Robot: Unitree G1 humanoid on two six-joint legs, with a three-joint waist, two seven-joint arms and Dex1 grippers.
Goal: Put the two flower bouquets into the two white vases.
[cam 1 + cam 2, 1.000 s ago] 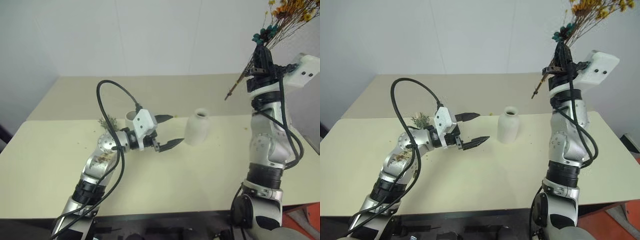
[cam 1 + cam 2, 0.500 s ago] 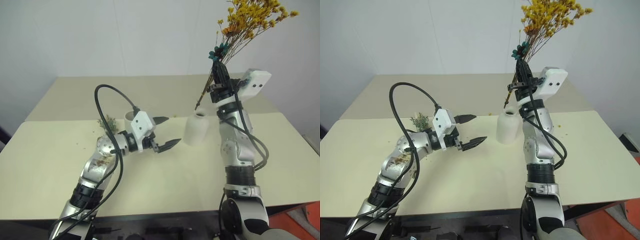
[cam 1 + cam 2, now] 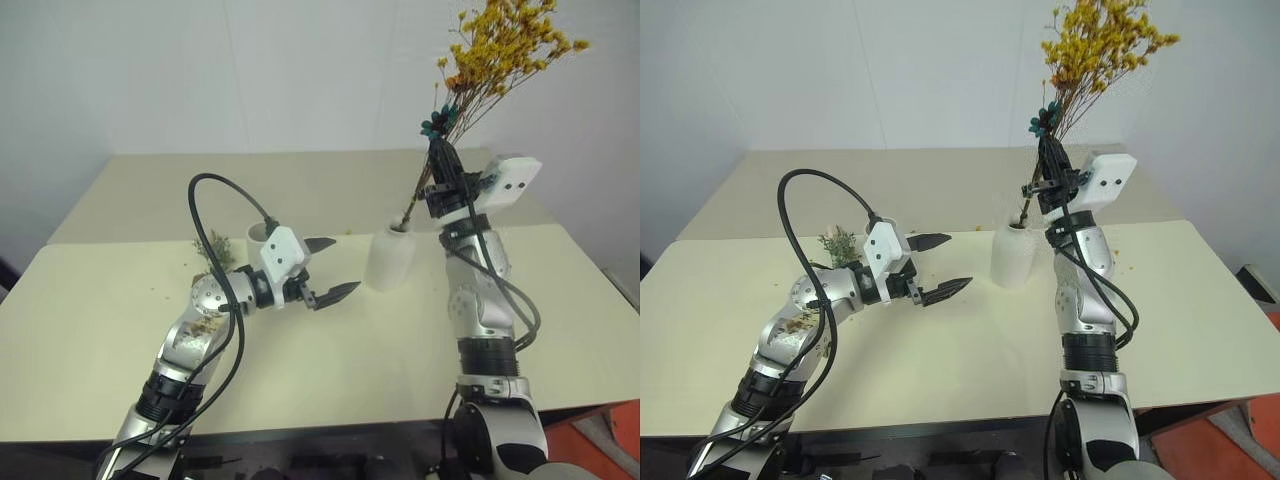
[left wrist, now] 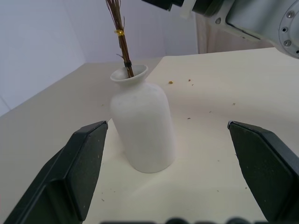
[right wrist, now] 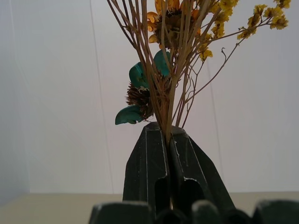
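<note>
The left gripper hovers over the middle of the counter, its jaws spread wide and holding nothing, aimed at the bottle vase just beyond its fingertips. Behind its wrist, toward the counter's far edge, stands the wide vase with the green sprig beside it. The right gripper has its jaws pressed together on the yellow bouquet, pinching the stems; their lower ends reach into the bottle vase's mouth.
</note>
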